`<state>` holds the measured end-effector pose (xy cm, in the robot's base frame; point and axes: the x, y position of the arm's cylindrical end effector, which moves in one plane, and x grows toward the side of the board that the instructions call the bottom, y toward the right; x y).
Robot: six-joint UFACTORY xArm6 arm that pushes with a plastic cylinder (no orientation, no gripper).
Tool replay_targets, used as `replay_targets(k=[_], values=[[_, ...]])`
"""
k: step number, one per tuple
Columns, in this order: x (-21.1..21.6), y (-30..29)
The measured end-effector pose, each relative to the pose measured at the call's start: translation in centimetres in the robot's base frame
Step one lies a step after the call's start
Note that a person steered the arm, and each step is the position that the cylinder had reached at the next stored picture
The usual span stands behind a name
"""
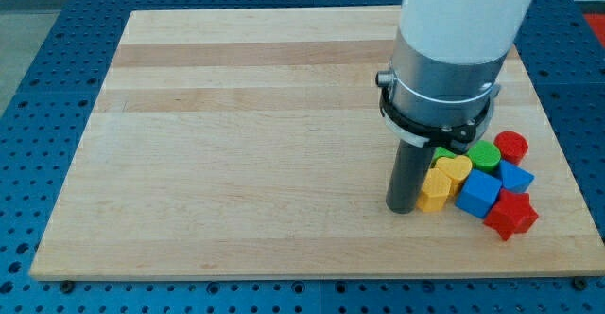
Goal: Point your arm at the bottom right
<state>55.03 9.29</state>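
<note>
Blocks sit bunched in the board's (pixel 236 115) bottom right region, and my tip (pixel 401 210) stands on the wood just at the view's left of them, touching or nearly touching the yellow block (pixel 434 193) at the cluster's left edge. Above that one lies a yellow heart (pixel 455 169), with a green block (pixel 442 152) half hidden behind the rod and a green cylinder (pixel 485 156) to its right. A red cylinder (pixel 511 146) marks the cluster's top right, a blue cube (pixel 478 193) sits in the middle low, a second blue block (pixel 516 177) lies right of it, and a red star (pixel 511 214) closes the bottom right. There are no jaws on this rig, only the plain rod, so nothing is clasped or let go. The task's thing is the bottom right corner itself, bare wood beyond the red star, and I judge the tip is already well toward it but not at it. Nothing needs taking hold of; the blocks look small, light and stiff, and I expect they would slide readily on the smooth wood at the least nudge. A straight run to the corner would plough through the pile, so passing below the yellow block and red star seems the cleaner line
</note>
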Motion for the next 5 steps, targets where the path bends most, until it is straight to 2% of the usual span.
replay_targets(k=[2,4,5], values=[[0.7,-0.9],[6.8,-0.4],[6.8,3.3]])
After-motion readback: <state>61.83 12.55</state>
